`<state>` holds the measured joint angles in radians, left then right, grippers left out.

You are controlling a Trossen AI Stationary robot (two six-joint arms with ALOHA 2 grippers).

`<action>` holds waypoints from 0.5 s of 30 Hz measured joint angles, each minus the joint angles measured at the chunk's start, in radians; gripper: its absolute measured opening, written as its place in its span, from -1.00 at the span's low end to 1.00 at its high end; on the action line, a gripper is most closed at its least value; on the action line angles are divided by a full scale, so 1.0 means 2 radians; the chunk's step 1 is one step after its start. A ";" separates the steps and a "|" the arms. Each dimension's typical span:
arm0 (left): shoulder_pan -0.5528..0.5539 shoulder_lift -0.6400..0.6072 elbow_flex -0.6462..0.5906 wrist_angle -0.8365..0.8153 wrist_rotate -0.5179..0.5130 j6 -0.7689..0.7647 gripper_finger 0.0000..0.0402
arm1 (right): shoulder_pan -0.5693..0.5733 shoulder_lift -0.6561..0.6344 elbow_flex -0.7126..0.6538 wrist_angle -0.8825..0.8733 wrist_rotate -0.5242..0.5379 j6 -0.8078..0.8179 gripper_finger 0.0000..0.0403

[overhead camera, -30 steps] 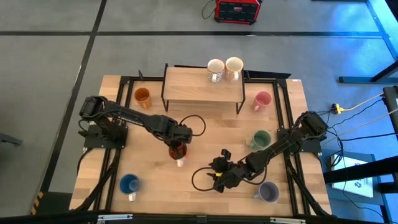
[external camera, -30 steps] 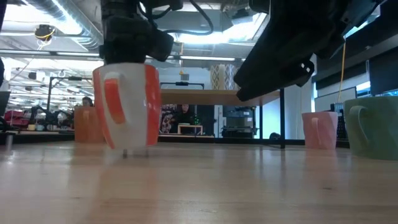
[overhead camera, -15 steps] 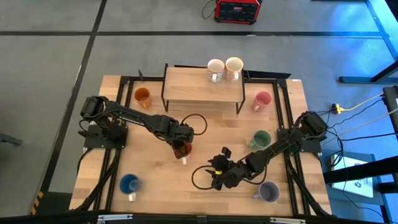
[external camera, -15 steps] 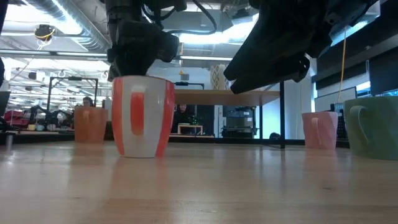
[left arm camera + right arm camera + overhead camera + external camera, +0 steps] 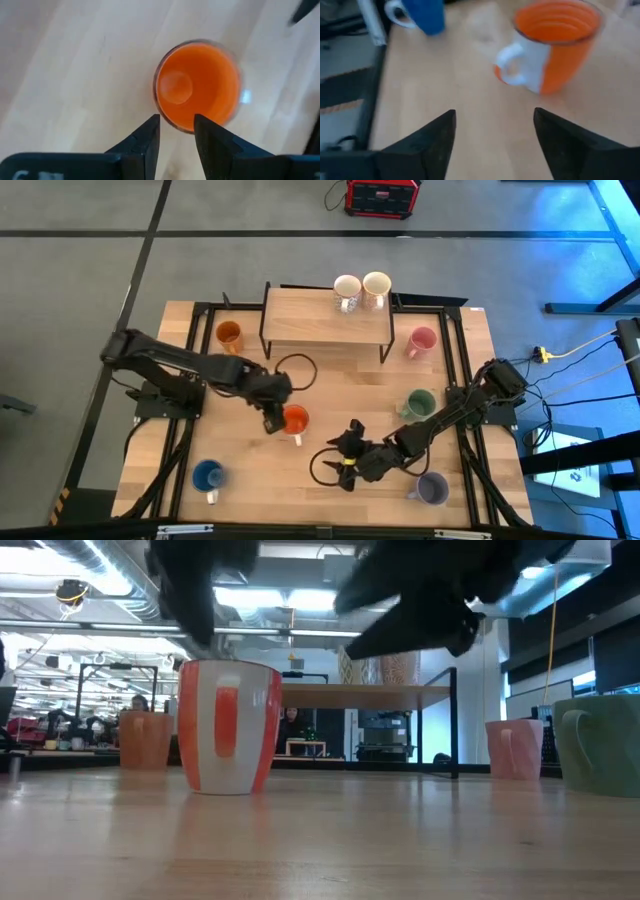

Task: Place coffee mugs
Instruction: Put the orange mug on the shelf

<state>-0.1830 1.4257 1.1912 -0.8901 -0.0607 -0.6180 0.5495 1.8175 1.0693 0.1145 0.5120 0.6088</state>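
The red-orange coffee mug [image 5: 295,420] with a white handle stands upright on its base [image 5: 228,785] in the middle of the table. My left gripper [image 5: 274,422] hangs above its left side, open, with the mug's rim [image 5: 197,85] showing beyond the fingers. My right gripper [image 5: 340,455] is to the mug's right and nearer the front edge. It is open wide and faces the mug [image 5: 555,45]. Two white mugs [image 5: 361,289] stand on the wooden shelf [image 5: 325,318].
On the table stand an amber mug [image 5: 229,334] at far left, a pink one [image 5: 421,340] at far right, a green one [image 5: 418,404] at right, a lavender one [image 5: 432,487] at near right and a blue one [image 5: 207,475] at near left.
My left gripper has set the red-orange mug down upright from a tilted hold just off the table. It has then opened, let go, and risen. The mug stays where it was put.
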 joint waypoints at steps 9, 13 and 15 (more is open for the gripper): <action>-0.124 -0.116 -0.001 -0.007 -0.100 0.036 -0.43 | -0.004 0.023 0.078 -0.033 0.013 -0.004 0.39; -0.185 -0.156 -0.011 -0.005 -0.139 0.036 -0.43 | -0.008 0.056 0.146 -0.116 0.020 0.032 0.39; -0.212 -0.175 -0.023 -0.009 -0.152 0.031 -0.43 | -0.011 0.073 0.185 -0.173 0.035 0.058 0.39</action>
<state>-0.6066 1.0752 1.1442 -0.9088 -0.3641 -0.5559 0.5278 1.9643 1.4396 -0.2313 0.5814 0.7241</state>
